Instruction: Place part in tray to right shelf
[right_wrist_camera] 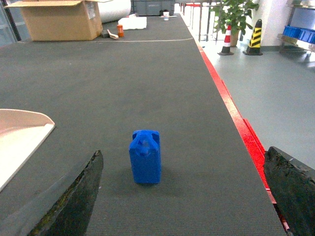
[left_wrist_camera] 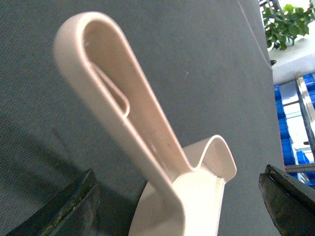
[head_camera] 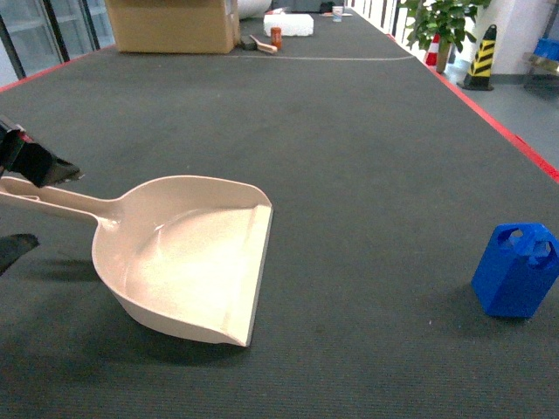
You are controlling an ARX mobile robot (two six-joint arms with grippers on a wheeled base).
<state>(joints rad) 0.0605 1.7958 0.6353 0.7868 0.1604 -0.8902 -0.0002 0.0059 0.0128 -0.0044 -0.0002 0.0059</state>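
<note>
The beige tray (head_camera: pixel 188 262) lies flat on the dark table, its handle (head_camera: pixel 52 199) pointing left. My left gripper (head_camera: pixel 26 207) is open at the handle's end, one finger on either side. In the left wrist view the handle (left_wrist_camera: pixel 123 98) runs up between the wide-apart fingers (left_wrist_camera: pixel 64 206) without touching them. The blue part (head_camera: pixel 517 269) stands upright at the table's right, apart from the tray. My right gripper (right_wrist_camera: pixel 179 196) is open and empty, with the part (right_wrist_camera: pixel 145 156) a short way ahead of it, slightly left. The right shelf is partly in view.
A red strip (head_camera: pixel 507 131) marks the table's right edge. A cardboard box (head_camera: pixel 175 24), a white block (head_camera: pixel 288 24) and an orange bottle (head_camera: pixel 276 37) stand at the far end. Beyond the edge are a plant (head_camera: pixel 441 22), a striped bollard (head_camera: pixel 482 57) and a rack with blue crates (right_wrist_camera: pixel 300 32).
</note>
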